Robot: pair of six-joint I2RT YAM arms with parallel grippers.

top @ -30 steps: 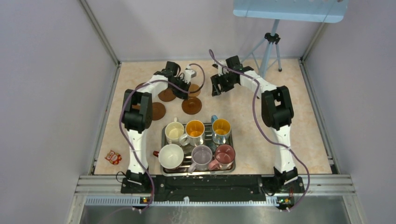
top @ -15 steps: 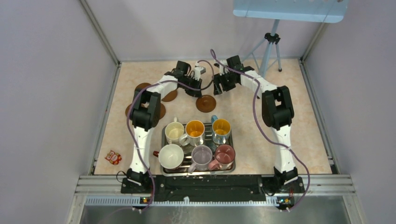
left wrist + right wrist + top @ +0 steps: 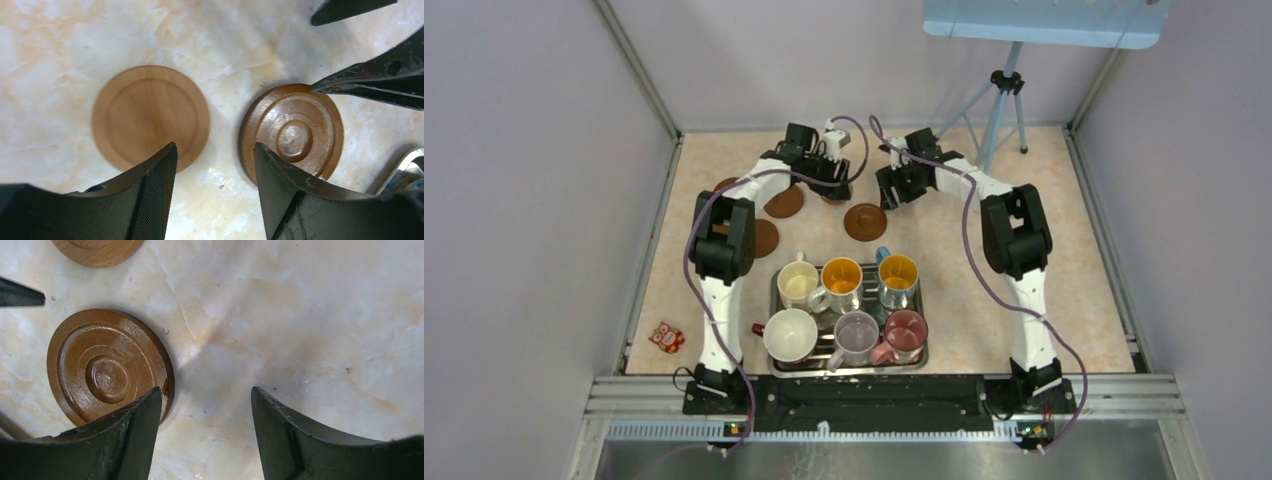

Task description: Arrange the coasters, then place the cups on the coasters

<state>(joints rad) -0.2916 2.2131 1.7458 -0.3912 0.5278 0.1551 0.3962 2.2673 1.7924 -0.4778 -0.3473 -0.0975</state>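
Under my left gripper (image 3: 215,150), which stands open and empty above bare tabletop, lie the light tan coaster (image 3: 150,117) and a dark ringed coaster (image 3: 292,132). That dark coaster (image 3: 865,221) lies free between both arms. My right gripper (image 3: 205,392) is open too, its left finger just over the same coaster's (image 3: 107,367) edge. More dark coasters (image 3: 784,201) (image 3: 764,238) lie at the left. Several cups stand on the silver tray (image 3: 921,345), among them a cream cup (image 3: 798,283), an orange-inside cup (image 3: 841,278) and a pink cup (image 3: 905,330).
A small orange packet (image 3: 665,337) lies near the left front corner. A tripod (image 3: 1004,100) stands at the back right under a blue board. Walls enclose the tabletop on three sides.
My left gripper slid a dark coaster rightward toward the middle while shut, then opened and drew back a little to the left. The right gripper shifted slightly toward that coaster.
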